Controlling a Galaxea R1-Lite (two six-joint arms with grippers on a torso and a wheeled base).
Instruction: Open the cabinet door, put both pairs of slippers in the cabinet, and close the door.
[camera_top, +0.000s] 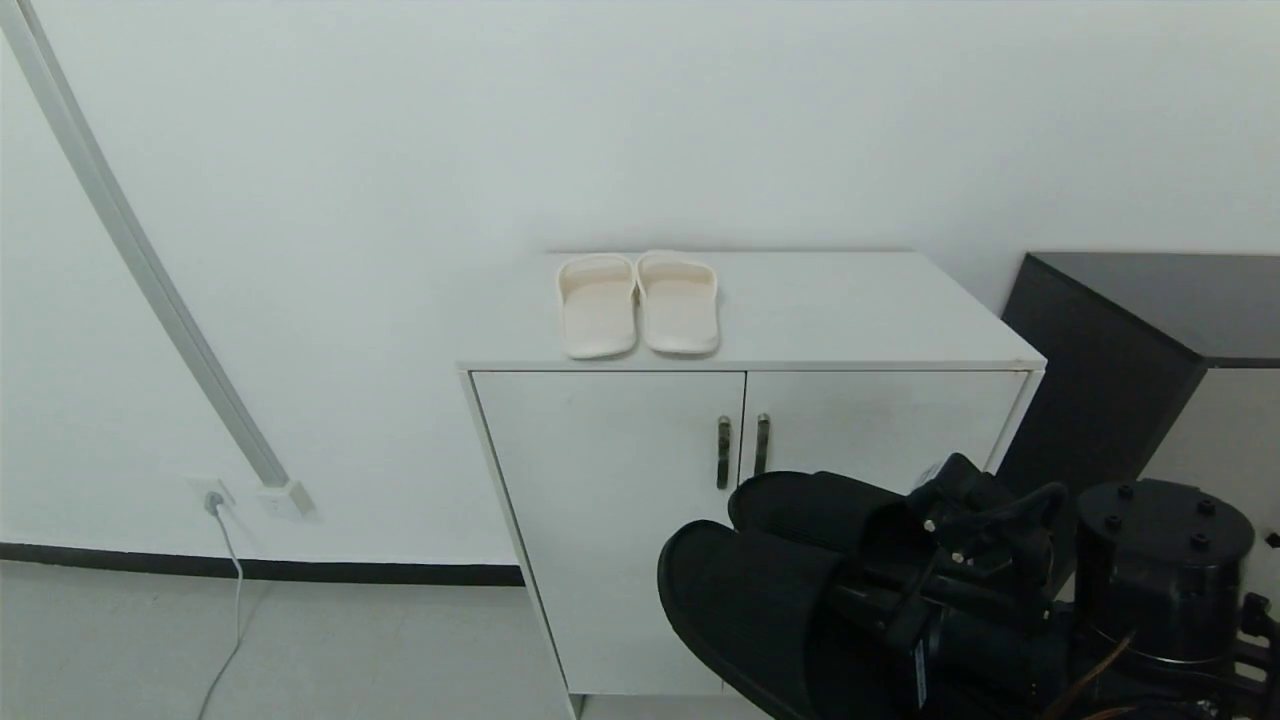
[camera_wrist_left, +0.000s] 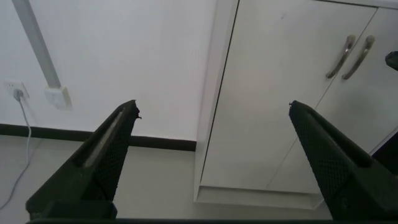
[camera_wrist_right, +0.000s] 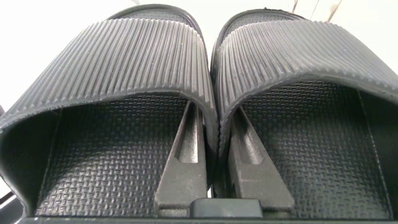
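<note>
Grips the black slippers with the right gripper, clamped tight on the pair. Has one of the fingers inside each shoe, squeezing the two touching inner side walls between them. Holds both shoes side by side, ribbed straps just ahead of the fingertips, toes pointing away from the wrist.

Carries the pair low before the cabinet, over the lower part of its right half in the head view. Sits just below the two handles, and well below and to the right of the cream slippers. Enters from the lower right of the head view with the right arm, toes of the pair turned toward the left.

Spreads the left gripper wide, empty and touching nothing. Points it at the cabinet's lower left corner, with wall and floor beside that.

Faces both doors shut. Sees the cream slippers lying side by side, touching, on the cabinet top, toward its left front edge.
</note>
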